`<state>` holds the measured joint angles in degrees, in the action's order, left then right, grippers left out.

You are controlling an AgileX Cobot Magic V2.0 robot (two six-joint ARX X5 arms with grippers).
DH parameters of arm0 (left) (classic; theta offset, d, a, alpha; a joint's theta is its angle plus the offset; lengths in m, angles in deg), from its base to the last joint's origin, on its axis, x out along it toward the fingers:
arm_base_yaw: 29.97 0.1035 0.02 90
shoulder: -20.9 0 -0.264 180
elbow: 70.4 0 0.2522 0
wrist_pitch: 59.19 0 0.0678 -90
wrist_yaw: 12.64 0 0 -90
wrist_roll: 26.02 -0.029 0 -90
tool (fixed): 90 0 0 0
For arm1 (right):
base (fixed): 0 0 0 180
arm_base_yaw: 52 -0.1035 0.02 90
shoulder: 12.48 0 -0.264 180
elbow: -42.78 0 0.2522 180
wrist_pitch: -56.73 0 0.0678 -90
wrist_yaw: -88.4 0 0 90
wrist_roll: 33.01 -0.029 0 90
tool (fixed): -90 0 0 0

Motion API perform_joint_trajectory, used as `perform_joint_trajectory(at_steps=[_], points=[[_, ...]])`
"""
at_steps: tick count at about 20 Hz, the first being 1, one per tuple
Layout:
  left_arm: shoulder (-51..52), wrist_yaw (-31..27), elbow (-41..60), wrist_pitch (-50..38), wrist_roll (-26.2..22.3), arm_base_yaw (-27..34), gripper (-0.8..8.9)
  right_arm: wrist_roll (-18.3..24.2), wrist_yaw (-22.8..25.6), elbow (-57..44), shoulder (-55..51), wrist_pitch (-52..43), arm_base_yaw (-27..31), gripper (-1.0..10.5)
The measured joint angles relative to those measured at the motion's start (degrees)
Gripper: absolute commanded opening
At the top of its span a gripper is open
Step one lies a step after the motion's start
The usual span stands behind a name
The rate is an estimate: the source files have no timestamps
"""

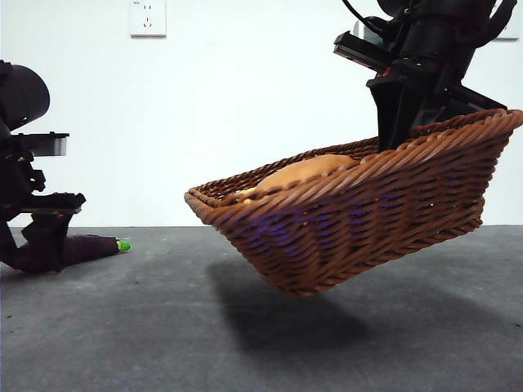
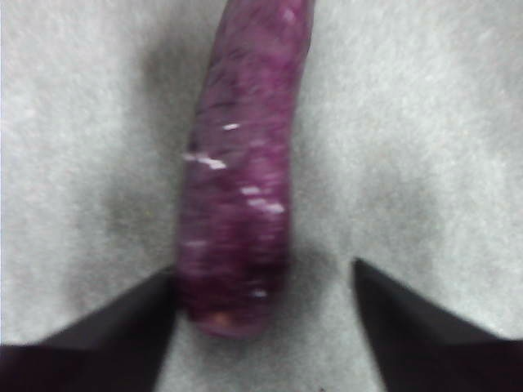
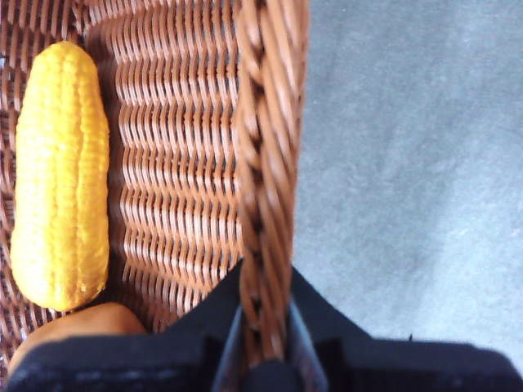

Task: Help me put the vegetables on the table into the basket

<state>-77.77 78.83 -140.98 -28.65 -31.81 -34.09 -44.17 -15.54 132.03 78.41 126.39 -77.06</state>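
Left end effector [image 2: 261, 327] spread round slim dark purple eggplant [image 2: 241, 180]; right end effector [image 3: 265, 359] pinching brown woven wicker basket [image 1: 368, 212] rim.
Close on eggplant's thick end w/ jaws centred; keep basket, tilted toward 8 o'clock, still.

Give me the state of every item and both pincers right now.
Basket: lifted off the table, tilted, held by its rim.
Potato: inside the basket.
Corn: inside the basket, beside the potato.
Eggplant: lying on the table, not in the basket.
Left pincer: open, jaws either side of the eggplant's end.
Right pincer: shut on the basket's rim.
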Motion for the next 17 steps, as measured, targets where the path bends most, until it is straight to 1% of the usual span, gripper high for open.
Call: perform_joint_trajectory(at_steps=[4,6,7,8,11,15,17], points=[[0.28,0.0,0.0,-1.4,0.31,0.0,-0.09,-0.02,0.0,0.0,0.0,0.0,0.0,-0.1],[2.43,0.57,0.0,-0.81,1.25,0.0,-0.09,-0.02,0.0,0.0,0.0,0.0,0.0,-0.1],[4.5,1.81,0.0,-0.07,1.99,0.0,-0.09,-0.02,0.02,0.0,0.0,0.0,0.0,-0.1],[6.97,4.09,0.0,1.18,3.17,0.0,-0.09,-0.02,0.26,0.0,0.0,-0.02,0.0,-0.1],[15.26,14.84,0.0,8.02,6.97,-0.63,-0.09,-0.17,1.88,0.0,0.0,-0.07,0.0,-0.1],[24.44,28.26,0.0,21.75,8.31,-6.49,-0.09,-0.22,2.62,0.0,0.0,-0.46,0.0,-0.1],[26.77,29.53,0.0,25.77,8.83,-10.54,-0.08,-0.55,2.6,0.0,0.0,-1.51,0.0,-0.1]])
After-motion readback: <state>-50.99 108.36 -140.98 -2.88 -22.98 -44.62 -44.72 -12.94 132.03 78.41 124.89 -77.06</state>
